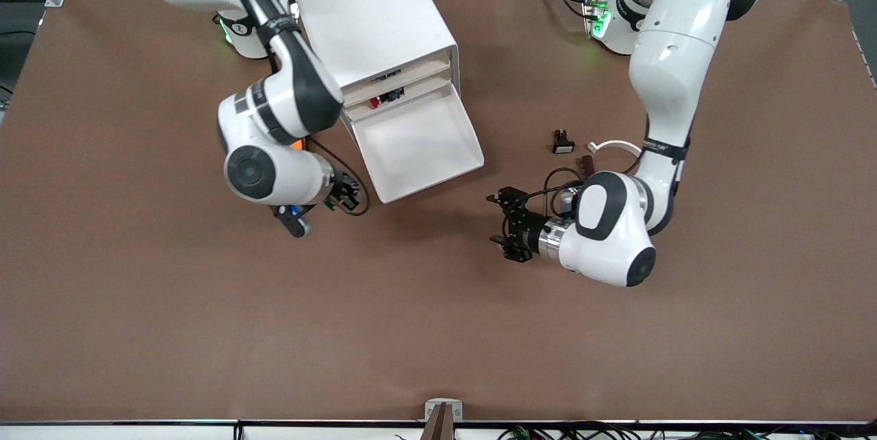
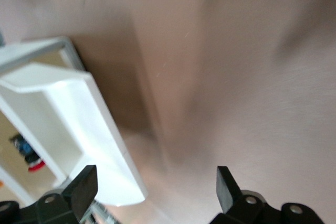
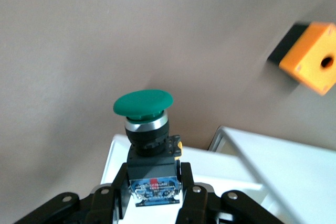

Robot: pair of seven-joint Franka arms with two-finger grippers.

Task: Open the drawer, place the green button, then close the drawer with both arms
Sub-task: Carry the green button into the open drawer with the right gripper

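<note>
The cabinet (image 1: pixel 373 22) stands toward the right arm's end with its bottom drawer (image 1: pixel 418 145) pulled open and nothing in it. My right gripper (image 1: pixel 340 199) is shut on the button (image 3: pixel 143 102) by its black-and-blue body, green cap pointing away, just over the drawer's front corner (image 3: pixel 236 163). A bit of the green cap shows in the front view (image 1: pixel 331 205). My left gripper (image 1: pixel 507 227) is open and empty over the table beside the drawer's front lip (image 2: pixel 79 124). Its fingers (image 2: pixel 84 184) stand wide apart.
An orange cube (image 3: pixel 311 56) lies on the table under the right arm (image 1: pixel 298 144). A black button with a white cap (image 1: pixel 563 145), a white ring (image 1: pixel 613 147) and a small brown part (image 1: pixel 587 163) lie near the left arm. Small red and blue parts (image 1: pixel 387 97) sit in an upper drawer.
</note>
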